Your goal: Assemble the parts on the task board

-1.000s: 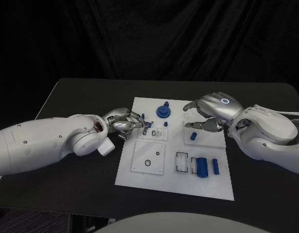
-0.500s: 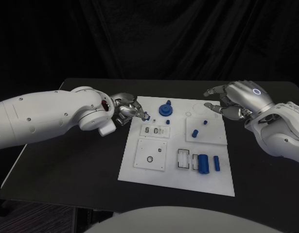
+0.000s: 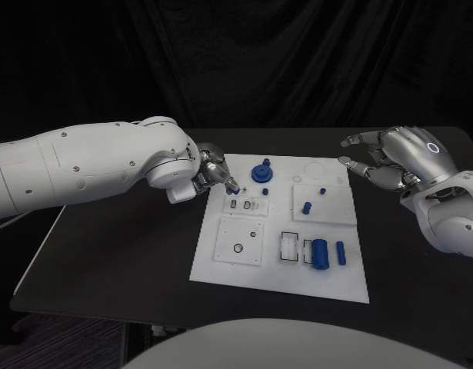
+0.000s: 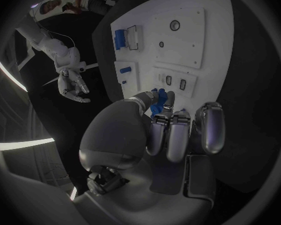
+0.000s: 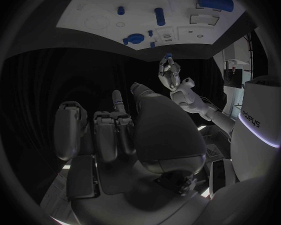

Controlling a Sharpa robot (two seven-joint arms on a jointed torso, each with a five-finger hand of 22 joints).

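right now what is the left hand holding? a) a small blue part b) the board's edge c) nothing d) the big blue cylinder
a: the left wrist view shows a small blue part pinched in the left hand, above the task board.

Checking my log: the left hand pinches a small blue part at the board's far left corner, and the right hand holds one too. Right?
Not quite. The left hand does pinch a blue part, but the right hand holds nothing, hovering off the task board, as the head view shows.
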